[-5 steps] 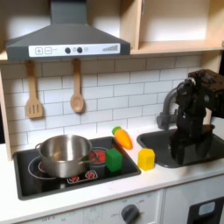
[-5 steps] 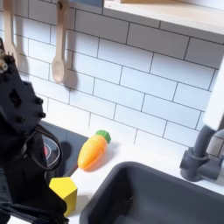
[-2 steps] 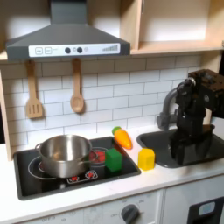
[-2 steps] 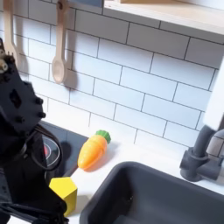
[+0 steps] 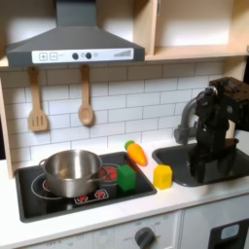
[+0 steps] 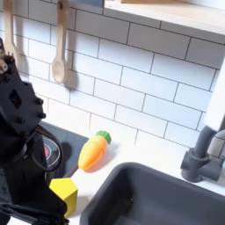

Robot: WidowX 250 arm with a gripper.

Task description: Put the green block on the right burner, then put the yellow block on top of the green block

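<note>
**Green cube on the burner, yellow cube waiting on the table**

The small bright green matte cube (image 5: 126, 178) sits on the black toy hob (image 5: 58, 199), on the burner at the first exterior view's right, just beside the round steel pot (image 5: 70, 171) at the pot's 3 o'clock. The small bright yellow cube (image 5: 162, 176) rests on the white table (image 5: 185, 209) just off the hob's edge, at the green cube's 3 o'clock and near it; in the second exterior view it (image 6: 63, 195) lies at about 7 o'clock from the orange plastic carrot with a green top (image 6: 93, 151).

The black robot arm (image 5: 216, 122) stands over the dark sink (image 5: 199, 160), well apart from both cubes in the first exterior view. Its end effector is open, and nothing appears to be carried.

Judging from this layout, the first half looks done and the stacking remains. Risks from here:

- The green cube's top is no larger than the yellow cube's base, so an off-centre release would likely let the yellow one tip off.
- The pot is close beside the green cube; a wide approach could knock the pot or shove the green cube off the burner.
- The carrot (image 5: 136, 152) lies at about 11 o'clock from the yellow cube and could be nudged during the grasp.
</note>
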